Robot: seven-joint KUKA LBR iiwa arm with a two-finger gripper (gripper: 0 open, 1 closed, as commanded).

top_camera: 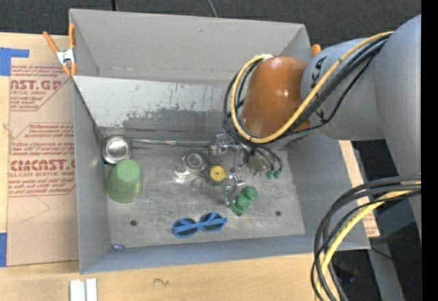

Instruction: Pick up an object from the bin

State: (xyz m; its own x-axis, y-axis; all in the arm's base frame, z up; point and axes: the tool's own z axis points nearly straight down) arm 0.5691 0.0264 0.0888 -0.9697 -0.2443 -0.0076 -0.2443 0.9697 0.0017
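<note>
The arm [369,87] enters from the right and bends down over the right-hand middle of the bin [185,22]. Its wrist carries an orange cover [270,94], looped by yellow and black cables [236,98]. Below the cover the gripper [229,166] points down at the bin floor. Its two metal fingers [235,188] stand apart, one toward the back wall and one toward the front. Nothing can be seen clamped between them.

A small yellow disc [217,174] lies on the floor near the middle of the bin. It sits just beside the gap between the fingers, on its left side, and is the thing nearest the gripper.

A metal ring [194,159] lies just left of the disc. A green piece [241,201] lies close to the front finger. A smaller green bit [274,173] shows to the right, under the wrist. Blue glasses [198,224] lie nearer the front wall, apart from the gripper. A green cup [124,180] stands well apart at the left wall. A metal ladle lies just behind the cup, its long handle running right.

Black letters [316,72] are printed on the arm's white link. The cables cross them, so they cannot be read whole. No label can be read on the ladle or cup.
</note>
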